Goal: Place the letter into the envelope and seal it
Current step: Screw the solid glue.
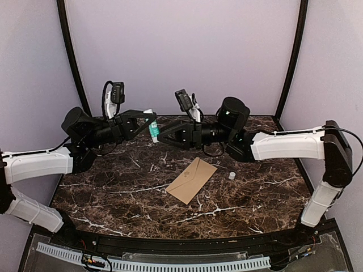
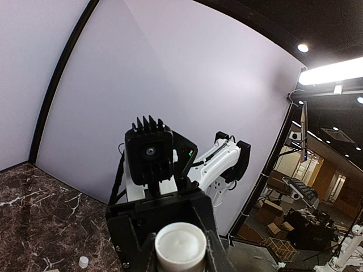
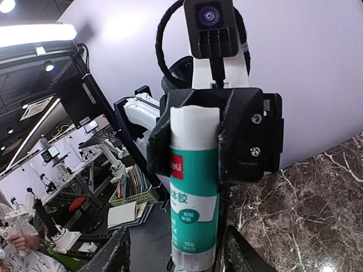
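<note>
- one envelope, tan-brown, lies flat on the dark marble table, near its middle. it is turned on a diagonal, with one corner toward the near edge.
- the envelope is touched by nothing; both grippers hang in the air over the far part of the table, well apart from it.
- one small white cap stands on the table just to the right of the envelope, not touching it.
- one glue stick, white with a teal label, is up in the air between the two grippers.
- two arms are raised, and their grippers face each other across the glue stick.
- the left gripper has its jaws clamped on the white upper part of the glue stick. in the right wrist view its black jaws wrap that end while the teal label hangs below.
- in the left wrist view one round white end of the stick shows between the left fingers.
- the right gripper has its jaws parted, one finger on each side of the stick's lower end. in the right wrist view the two fingers show a gap to the stick on both sides, so it holds nothing.
</note>
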Action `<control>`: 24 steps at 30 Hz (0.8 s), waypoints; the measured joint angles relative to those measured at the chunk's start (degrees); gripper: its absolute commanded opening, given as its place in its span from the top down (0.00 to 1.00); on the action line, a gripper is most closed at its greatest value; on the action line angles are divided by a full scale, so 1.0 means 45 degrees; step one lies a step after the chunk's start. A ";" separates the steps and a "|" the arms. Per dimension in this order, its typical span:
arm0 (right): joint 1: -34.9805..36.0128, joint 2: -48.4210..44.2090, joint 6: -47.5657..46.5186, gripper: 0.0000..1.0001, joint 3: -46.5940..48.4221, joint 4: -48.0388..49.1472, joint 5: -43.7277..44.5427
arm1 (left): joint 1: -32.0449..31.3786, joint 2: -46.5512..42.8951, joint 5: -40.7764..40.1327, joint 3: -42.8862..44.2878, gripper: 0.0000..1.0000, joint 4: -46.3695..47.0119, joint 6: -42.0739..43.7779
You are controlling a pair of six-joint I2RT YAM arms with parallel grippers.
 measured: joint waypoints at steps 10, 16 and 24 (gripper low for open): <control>0.0121 0.0335 0.0291 0.55 0.0160 0.0219 -0.0364 | 0.0000 0.0000 -0.0010 -0.0005 1.00 -0.0015 0.0029; 0.0136 0.0423 0.0306 0.68 0.0204 0.0170 -0.0374 | 0.0000 0.0000 -0.0005 -0.0005 1.00 -0.0015 0.0053; 0.0136 0.0510 0.0102 0.80 0.0223 -0.0155 -0.0112 | 0.0000 -0.0005 -0.0019 -0.0005 1.00 -0.0141 0.0233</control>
